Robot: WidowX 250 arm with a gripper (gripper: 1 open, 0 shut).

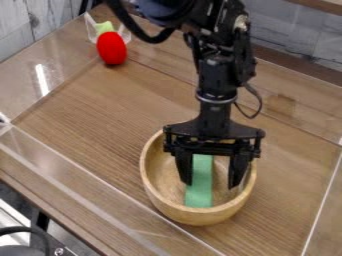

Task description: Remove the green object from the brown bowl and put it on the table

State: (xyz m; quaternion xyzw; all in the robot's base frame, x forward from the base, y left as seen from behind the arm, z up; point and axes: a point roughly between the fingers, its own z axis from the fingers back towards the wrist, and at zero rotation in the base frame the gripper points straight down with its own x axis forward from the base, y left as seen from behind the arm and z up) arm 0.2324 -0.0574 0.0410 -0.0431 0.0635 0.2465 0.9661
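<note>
The brown bowl (160, 196) sits on the table (94, 110) near the front right. Inside it lies the green object (201, 181), a flat light-green bar running front to back. My black gripper (210, 172) points straight down into the bowl, open, with one finger on each side of the bar; the left finger (178, 166) and right finger reach below the rim. I cannot tell whether the fingertips touch the bar or the bowl's floor. The bar's far end is hidden behind the gripper body.
A red round toy (111, 49) with a green top stands at the back left. Clear acrylic walls (80, 185) edge the tabletop along the front and left, and the right wall passes close to the bowl.
</note>
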